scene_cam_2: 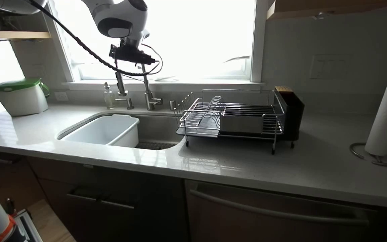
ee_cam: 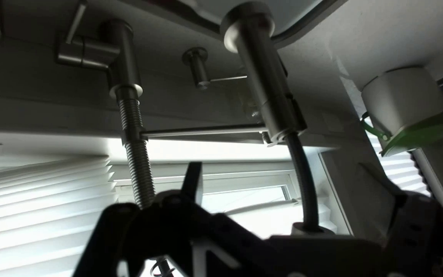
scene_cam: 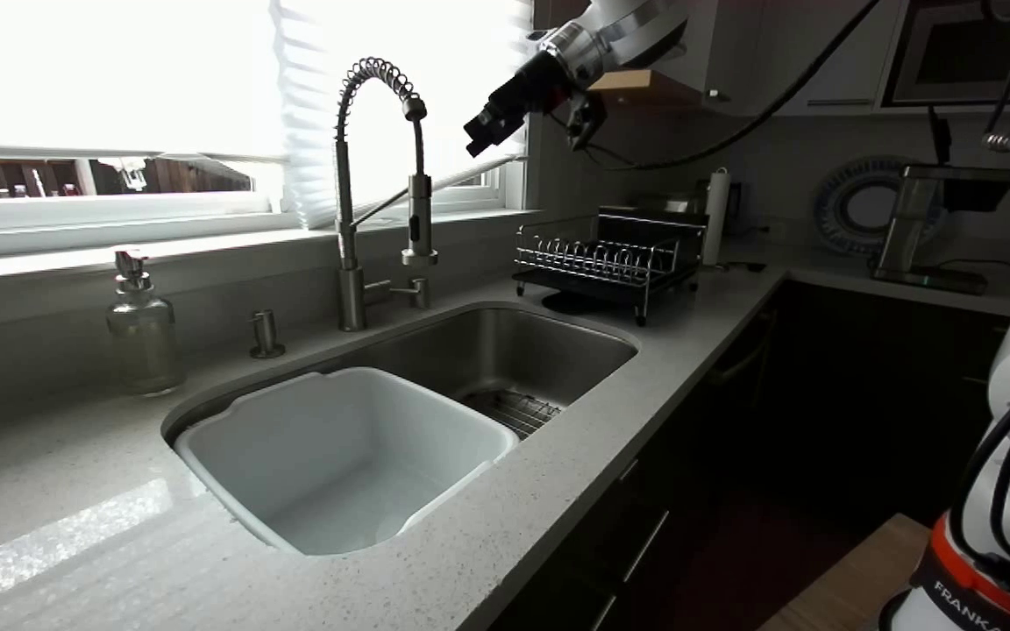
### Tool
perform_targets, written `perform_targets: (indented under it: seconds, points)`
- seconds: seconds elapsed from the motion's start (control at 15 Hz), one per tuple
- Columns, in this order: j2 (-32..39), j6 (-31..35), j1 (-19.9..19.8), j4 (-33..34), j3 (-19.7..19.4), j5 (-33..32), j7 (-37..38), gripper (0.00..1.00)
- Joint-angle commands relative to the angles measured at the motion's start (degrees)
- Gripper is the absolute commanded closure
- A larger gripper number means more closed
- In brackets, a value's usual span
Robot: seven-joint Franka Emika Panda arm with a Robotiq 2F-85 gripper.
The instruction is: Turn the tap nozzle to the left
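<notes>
Wrist view loses much behind the end effector [ee_cam: 279, 174], whose dark body fills most of the lower edge; the coiled neck [ee_cam: 137, 165] of the tap nozzle [ee_cam: 262, 77] runs behind it toward six o'clock. The two fingers [ee_cam: 193, 181] stand wide apart, at seven and between three and four o'clock, and the nozzle's hose [ee_cam: 304, 177] shows in the gap, though whether it lies between them or beyond cannot be told. In an exterior view the arm [scene_cam_2: 121, 22] is cut off by the top edge at eleven o'clock, hangs toward six and covers the top of the neck; the finger ends are hard to make out there. In an exterior view with the robot base [scene_cam: 983, 596] cropped at four o'clock, the end effector slants toward eight, well above the desk [scene_cam: 549, 478] and apart from the tap nozzle at eleven, whose spray head [scene_cam: 418, 215] points to six. The sink [scene_cam: 558, 342] holds a white tub [scene_cam: 338, 421] and, partly covered by it, a wire grid [scene_cam: 524, 410]. A soap bottle [scene_cam: 144, 346] at nine o'clock has something yellowish inside. A bin [scene_cam_2: 22, 102], also at nine in its view, has its contents hidden under a green lid [scene_cam_2: 13, 85]. The dish rack [scene_cam_2: 240, 124] at three carries a dark holder [scene_cam_2: 292, 119], its inside unclear.
</notes>
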Motion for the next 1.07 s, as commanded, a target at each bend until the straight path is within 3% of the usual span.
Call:
perform_targets:
  seconds: [0.0, 0.33, 0.53, 1.0]
  points:
    - [-2.71, -8.05, -1.67, 1.93, -1.88, -8.75, 5.21, 0.0]
    - [-8.04, -12.67, -1.92, 1.37, -2.02, -25.7, 19.09, 0.0]
    - [-10.83, -12.13, -1.9, -0.09, -2.17, -33.01, 25.88, 0.0]
    - [-10.95, -12.0, -0.88, 0.27, -4.14, -31.6, 26.56, 0.0]
